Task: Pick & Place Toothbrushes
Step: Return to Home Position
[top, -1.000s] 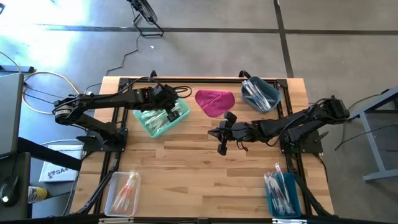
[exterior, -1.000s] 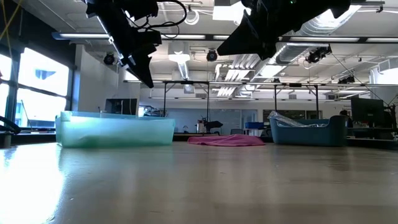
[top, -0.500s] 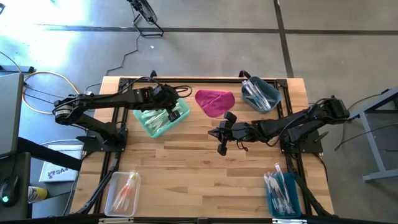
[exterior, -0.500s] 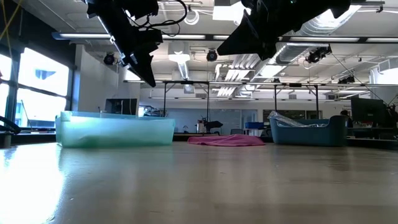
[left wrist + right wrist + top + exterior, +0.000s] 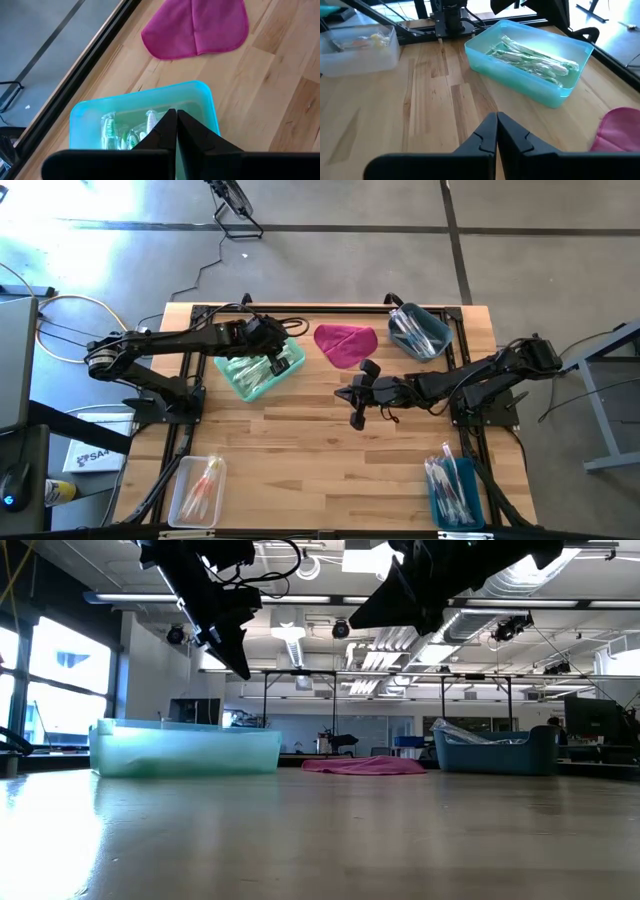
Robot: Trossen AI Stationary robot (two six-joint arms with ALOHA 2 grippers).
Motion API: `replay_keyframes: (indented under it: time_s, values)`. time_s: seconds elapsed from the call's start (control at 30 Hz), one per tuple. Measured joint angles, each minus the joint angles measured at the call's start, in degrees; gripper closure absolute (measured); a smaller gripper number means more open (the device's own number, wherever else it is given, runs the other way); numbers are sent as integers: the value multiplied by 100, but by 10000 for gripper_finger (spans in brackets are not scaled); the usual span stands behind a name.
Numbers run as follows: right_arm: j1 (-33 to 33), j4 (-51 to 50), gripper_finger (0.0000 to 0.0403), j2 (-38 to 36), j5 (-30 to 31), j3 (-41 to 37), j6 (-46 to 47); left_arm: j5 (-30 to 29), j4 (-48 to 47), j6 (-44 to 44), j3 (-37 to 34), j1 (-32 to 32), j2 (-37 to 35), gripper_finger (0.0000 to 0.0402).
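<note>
Wood-plank table (image 5: 300,455) on grey concrete floor; clock calls are from the high view, 12 = far edge. Four bins + one cloth on it.

Teal bin (image 5: 520,84) at approx 10 o'clock holds green-handled toothbrushes (image 5: 535,56) in clear wrappers, lying lengthwise in a loose bundle. Magenta cloth (image 5: 346,344) at 12 lies flat, near the teal bin but apart from it. Grey-blue bin (image 5: 495,755) at 1–2 o'clock has more wrapped brushes; handle colour can't tell. Dark blue bin (image 5: 476,502) in the 5 o'clock corner has wrapped brushes too, colours hard to tell. Clear bin (image 5: 185,505) in the 7 o'clock corner has a few pink/orange ones. All brushes in view lie inside bins.

Left gripper (image 5: 173,112) hangs above the teal bin, over its 12–1 o'clock side, not touching it. Its fingers are pressed together tip to tip w/ nothing between them.

Right gripper (image 5: 496,116) hangs above bare wood near table centre, slightly toward 1 o'clock, pointing toward 9–10 o'clock at the teal bin. Its fingers are also closed against each other, empty.

Low view: both arms are up off the tabletop.
</note>
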Motion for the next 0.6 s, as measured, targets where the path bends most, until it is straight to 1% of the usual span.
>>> replay_keyframes:
  time_s: [0.13, 0.4, 0.6]
  values:
    - [0, 38, 401, 0, 2, 0, -245, -4, 7, 113, 0, 0, 0, 394]
    - [0, 139, 401, 0, 16, 0, -360, 118, 29, 299, -8, 0, 0, 394]
    - [0, 40, 401, 0, 4, 0, -376, 95, 265, 302, -444, 0, -226, 394]
